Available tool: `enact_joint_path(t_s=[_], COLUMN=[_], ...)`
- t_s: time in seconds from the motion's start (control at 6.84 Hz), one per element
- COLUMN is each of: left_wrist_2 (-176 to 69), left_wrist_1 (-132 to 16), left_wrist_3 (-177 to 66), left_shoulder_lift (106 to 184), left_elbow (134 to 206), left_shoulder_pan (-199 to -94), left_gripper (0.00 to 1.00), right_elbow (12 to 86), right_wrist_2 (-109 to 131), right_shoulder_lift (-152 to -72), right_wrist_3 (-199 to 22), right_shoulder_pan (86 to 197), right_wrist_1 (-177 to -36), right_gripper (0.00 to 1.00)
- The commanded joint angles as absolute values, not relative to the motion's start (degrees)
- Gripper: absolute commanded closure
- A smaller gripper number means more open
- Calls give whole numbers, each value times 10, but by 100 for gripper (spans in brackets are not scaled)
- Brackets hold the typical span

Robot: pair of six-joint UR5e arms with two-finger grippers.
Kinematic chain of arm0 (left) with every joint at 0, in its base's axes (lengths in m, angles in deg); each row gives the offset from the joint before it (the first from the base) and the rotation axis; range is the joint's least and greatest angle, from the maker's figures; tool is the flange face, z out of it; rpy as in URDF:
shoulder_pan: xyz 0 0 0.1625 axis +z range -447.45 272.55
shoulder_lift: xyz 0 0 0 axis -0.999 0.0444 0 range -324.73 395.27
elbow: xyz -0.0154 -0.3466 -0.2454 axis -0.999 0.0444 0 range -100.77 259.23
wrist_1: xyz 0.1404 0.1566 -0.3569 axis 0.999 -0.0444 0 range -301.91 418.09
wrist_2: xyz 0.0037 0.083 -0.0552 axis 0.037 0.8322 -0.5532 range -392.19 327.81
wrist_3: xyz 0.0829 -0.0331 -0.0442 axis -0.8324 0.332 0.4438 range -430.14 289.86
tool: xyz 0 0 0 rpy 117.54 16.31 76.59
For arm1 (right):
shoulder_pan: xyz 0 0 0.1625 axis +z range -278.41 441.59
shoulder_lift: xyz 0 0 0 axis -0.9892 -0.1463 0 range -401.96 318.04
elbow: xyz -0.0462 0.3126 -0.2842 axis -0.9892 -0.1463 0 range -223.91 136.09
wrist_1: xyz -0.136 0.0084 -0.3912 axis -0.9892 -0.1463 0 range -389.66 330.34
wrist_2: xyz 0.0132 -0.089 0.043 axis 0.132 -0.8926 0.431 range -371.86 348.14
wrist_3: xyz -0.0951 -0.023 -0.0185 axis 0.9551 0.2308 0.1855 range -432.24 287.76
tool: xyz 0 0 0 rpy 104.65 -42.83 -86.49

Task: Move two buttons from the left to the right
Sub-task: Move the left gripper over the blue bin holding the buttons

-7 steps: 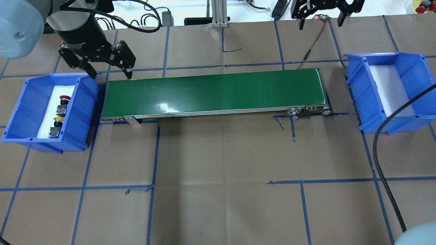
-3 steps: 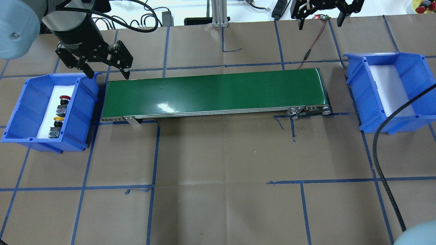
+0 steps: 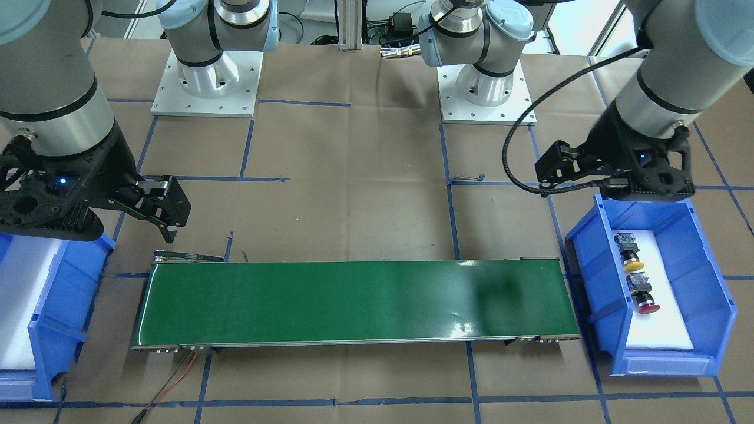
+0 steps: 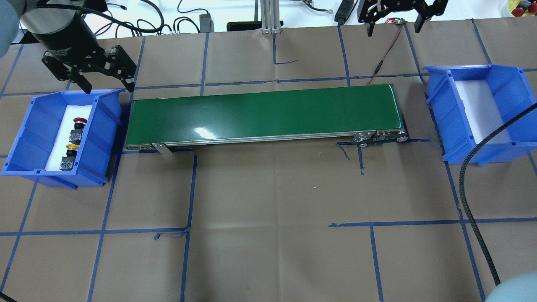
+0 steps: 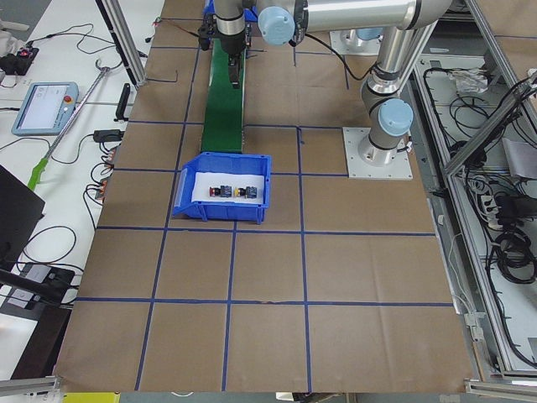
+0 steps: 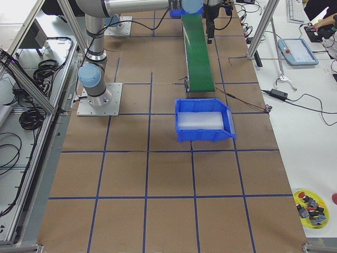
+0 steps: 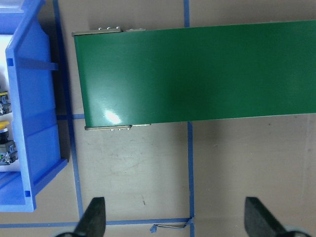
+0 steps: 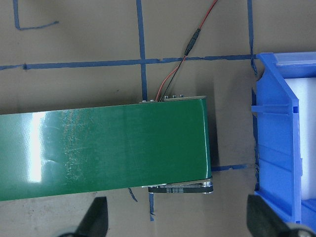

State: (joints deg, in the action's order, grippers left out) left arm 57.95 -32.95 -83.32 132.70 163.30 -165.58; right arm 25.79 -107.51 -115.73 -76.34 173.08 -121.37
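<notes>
One table (image 4: 268,251), papered brown and gridded with blue tape, carries everything. One green conveyor belt (image 4: 264,113) lies lengthwise between the two grippers, with nothing on it.

Two blue bins stand at the belt's ends, each lined with a white pad. The left bin (image 4: 25,126) sits to the outer side of the left gripper. The right bin (image 4: 507,96) sits to the outer side of the right gripper; only its pad shows inside.

Two grippers are raised off the table, both empty. The left gripper (image 4: 110,89) hangs high near the left bin's belt-side wall and the belt's end. Its fingers (image 7: 94,219) are spread wide and touch nothing. The right gripper (image 4: 393,30) hangs above the belt's other end, beyond its far edge in the overhead view. Its fingers (image 8: 96,219) are spread just as wide.

Two buttons lie on their sides in a row on the left bin's pad, lower than the left gripper and well apart from its fingertips. In the overhead view the red button (image 4: 77,128) is the nearer to that gripper. The yellow button (image 4: 69,155) lies just beyond it, toward the robot.
</notes>
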Motion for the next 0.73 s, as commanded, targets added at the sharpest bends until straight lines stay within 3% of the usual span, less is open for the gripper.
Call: enact_joint_path(t_s=[0.0,0.58], left_wrist_2=[584,584], left_wrist_1=[-322,-272], left_wrist_3=[-933,-1071], left_shoulder_lift=[1348,1384], left_elbow=[1630,1647], left_shoulder_pan=[-1578,-1451], left_gripper=[0,0], right_elbow=[258,259], right_wrist_2=[-1075,-1075], right_shoulder_lift=[-1157,-1157], right_wrist_3=[-764,-764], right_shoulder_pan=[1731,1731], right_wrist_1=[-1213,-1214], right_gripper=[0,0])
